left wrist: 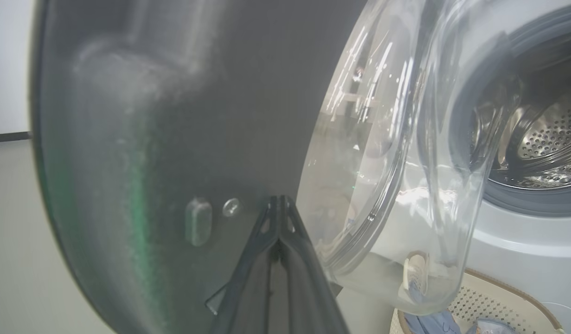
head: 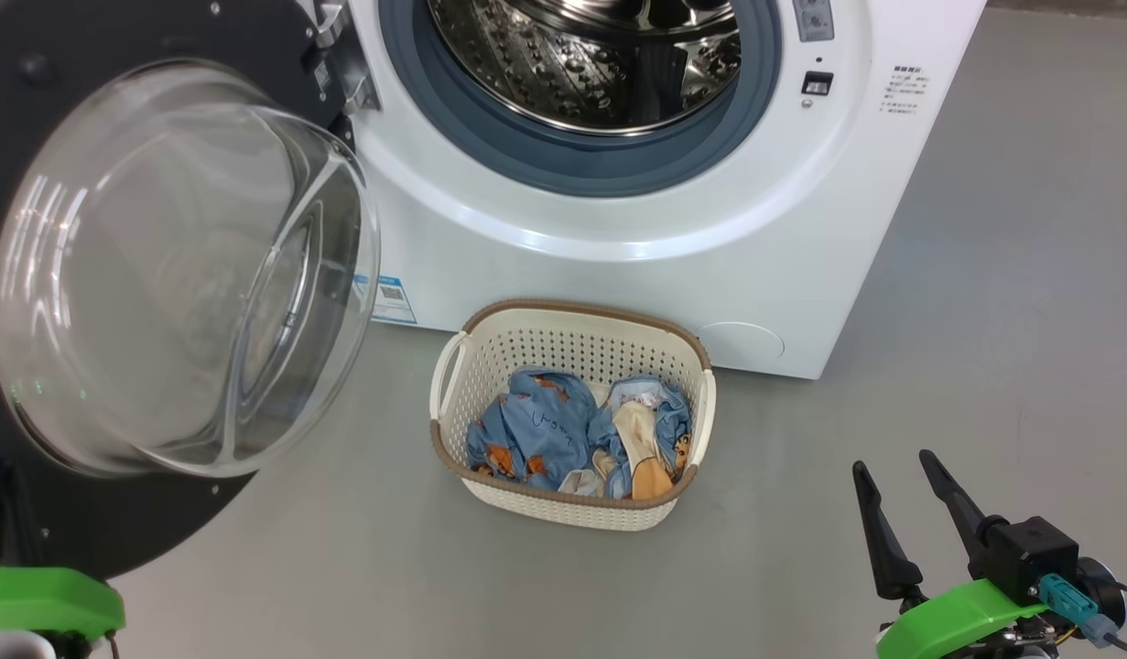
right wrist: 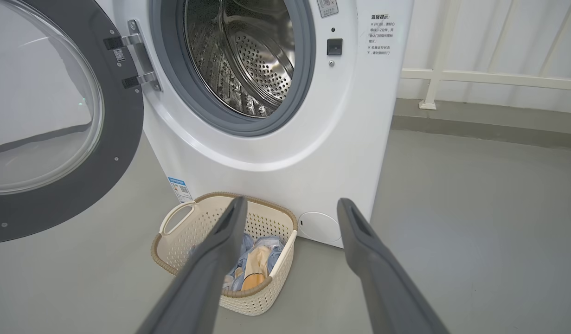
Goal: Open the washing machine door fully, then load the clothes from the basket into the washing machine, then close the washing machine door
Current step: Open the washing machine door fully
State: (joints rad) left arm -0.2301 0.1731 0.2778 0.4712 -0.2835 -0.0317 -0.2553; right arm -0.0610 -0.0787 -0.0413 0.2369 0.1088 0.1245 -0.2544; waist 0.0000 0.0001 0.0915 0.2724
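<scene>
Item 1, washing machine (head: pixel 636 265): big white boxy front-loader standing on a grey floor (head: pixel 1002 302). Its steel perforated drum (head: pixel 590 64) is exposed, ringed by a grey-blue rubber gasket (head: pixel 572 169). A blue label sticker (head: pixel 386 295) sits low on the front, on the hinge side.

Item 2, washing machine door (head: pixel 178 275): large, round and black-rimmed, with a bulging clear glass bowl at its centre. It stands wide open on a steel hinge (right wrist: pixel 137 60) at the head view's left, with the bowl facing the robot.

Item 3, basket (head: pixel 577 313): small, rectangular, cream plastic, with perforated sides, a brown woven-look rim and two side handles. It is on the floor just in front of the machine, below the opening.

Item 4, clothes (head: pixel 536 430): soft light-blue and cream garments with orange-brown prints, bunched inside the basket (all below its rim).

Item 5, left gripper (left wrist: pixel 278 202): two long dark fingers pressed together with nothing between them. The tips are close up against the door's black inner face, beside the glass bowl (whether they touch it cannot be told).

Item 6, right gripper (head: pixel 893 462): fingers spread wide, holding nothing. It is low at the head view's right, well apart from the basket and pointing toward the basket and the machine.
</scene>
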